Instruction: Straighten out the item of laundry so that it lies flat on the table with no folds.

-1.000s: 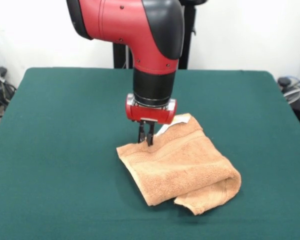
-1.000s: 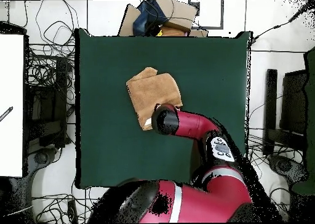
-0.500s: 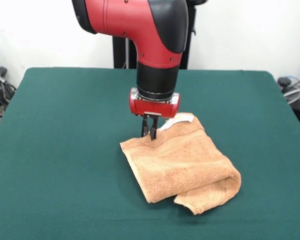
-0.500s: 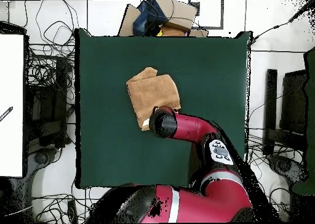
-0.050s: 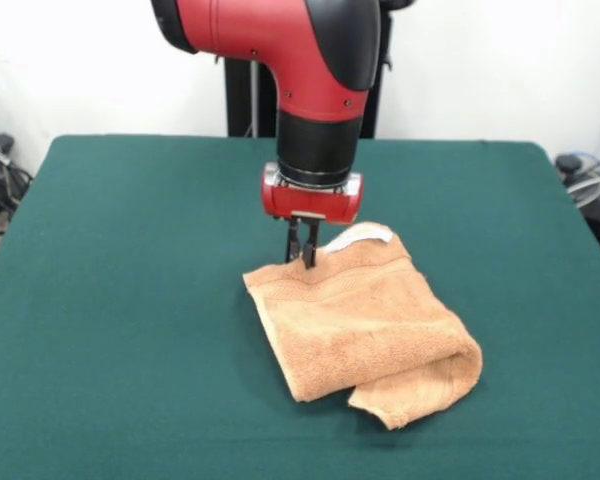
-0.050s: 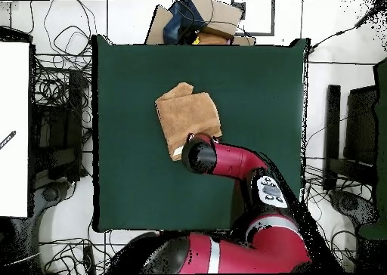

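Note:
The tan towel, the item of laundry (image 5: 365, 320), lies folded double a little right of the green table's (image 5: 130, 250) middle, with a thick rolled fold at its near right. Its white tag (image 5: 365, 236) shows at the far edge. My gripper (image 5: 302, 255) comes straight down on the towel's far left edge, fingers pressed together and pinching the cloth there. In the overhead view the towel (image 6: 189, 113) sits left of the table's (image 6: 257, 83) centre, and the arm's wrist (image 6: 198, 154) covers its lower edge and hides the gripper.
Cables and black equipment (image 6: 57, 98) crowd the floor on both sides of the table. A cardboard box (image 6: 204, 19) lies beyond its top edge in the overhead view, and a white panel (image 6: 15, 128) stands at the far left.
My gripper has moved up and toward the table's far side, drawing the towel's far left edge with it. The near folded part has stayed put.

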`<action>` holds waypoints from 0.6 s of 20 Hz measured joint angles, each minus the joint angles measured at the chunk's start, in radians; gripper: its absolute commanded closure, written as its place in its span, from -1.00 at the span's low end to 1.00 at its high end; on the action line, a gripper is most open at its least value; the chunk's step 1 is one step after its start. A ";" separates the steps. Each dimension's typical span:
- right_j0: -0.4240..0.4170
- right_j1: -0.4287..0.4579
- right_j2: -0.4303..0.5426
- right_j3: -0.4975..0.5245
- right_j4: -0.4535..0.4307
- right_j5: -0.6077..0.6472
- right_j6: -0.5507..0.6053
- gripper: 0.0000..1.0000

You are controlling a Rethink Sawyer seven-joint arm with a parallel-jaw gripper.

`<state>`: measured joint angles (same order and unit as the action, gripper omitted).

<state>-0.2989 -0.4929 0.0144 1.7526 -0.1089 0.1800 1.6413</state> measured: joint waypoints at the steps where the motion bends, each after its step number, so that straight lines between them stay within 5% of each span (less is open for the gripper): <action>1: 0.000 -0.006 0.000 0.008 0.000 -0.004 0.000 1.00; 12: 0.000 -0.058 0.000 0.090 0.000 -0.018 0.000 1.00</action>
<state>-0.2985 -0.5514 0.0144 1.8427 -0.1087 0.1619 1.6413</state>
